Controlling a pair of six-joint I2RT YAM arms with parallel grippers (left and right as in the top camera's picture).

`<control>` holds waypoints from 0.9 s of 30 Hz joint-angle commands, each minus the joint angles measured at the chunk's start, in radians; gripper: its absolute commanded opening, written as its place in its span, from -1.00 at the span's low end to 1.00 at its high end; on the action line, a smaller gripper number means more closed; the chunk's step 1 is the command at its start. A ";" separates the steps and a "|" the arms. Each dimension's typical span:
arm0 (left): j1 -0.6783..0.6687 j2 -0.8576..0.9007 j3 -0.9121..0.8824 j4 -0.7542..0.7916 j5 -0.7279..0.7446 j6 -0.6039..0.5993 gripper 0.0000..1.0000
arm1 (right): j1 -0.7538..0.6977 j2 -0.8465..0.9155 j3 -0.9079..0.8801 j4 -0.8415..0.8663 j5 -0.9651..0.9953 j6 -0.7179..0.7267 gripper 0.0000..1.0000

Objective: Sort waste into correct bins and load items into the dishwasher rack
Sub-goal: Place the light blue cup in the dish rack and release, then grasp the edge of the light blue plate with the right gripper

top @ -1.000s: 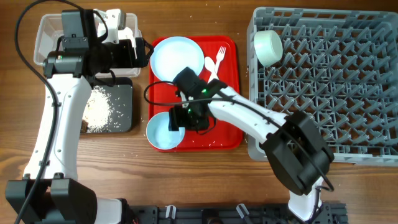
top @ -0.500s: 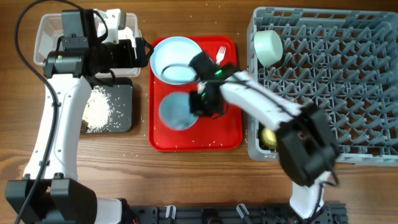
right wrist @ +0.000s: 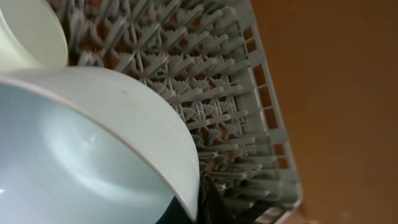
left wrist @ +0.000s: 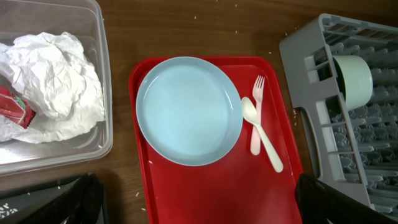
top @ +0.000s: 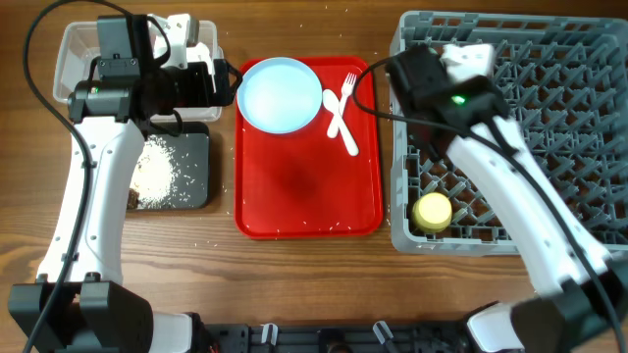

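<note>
My right gripper is shut on the rim of a pale blue bowl, held over the back left corner of the grey dishwasher rack. A second pale bowl stands in the rack just beside it. In the overhead view the right arm hides both bowls. A yellow cup lies in the rack's front left corner. My left gripper hangs open above the red tray, short of the light blue plate, white fork and spoon. Napkin and wrapper lie in the clear tub.
The black tray in front of the clear tub holds rice scraps. The red tray lies between the bins and the rack. Loose rice grains dot the wooden table around the red tray.
My right gripper shut on the bowl at the red tray's front left, lifted it and swung it right to the rack's back left corner. The left arm stayed still.
</note>
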 commanded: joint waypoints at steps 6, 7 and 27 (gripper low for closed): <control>0.001 0.001 0.009 0.002 -0.006 0.019 1.00 | 0.004 0.220 -0.008 0.051 0.174 -0.261 -0.91; 0.001 0.001 0.009 0.002 -0.005 0.019 1.00 | -0.001 0.234 -0.009 0.065 0.179 -0.304 -0.91; 0.001 0.001 0.009 0.002 -0.005 0.019 1.00 | -0.060 0.331 -0.010 0.155 0.060 -0.357 -0.91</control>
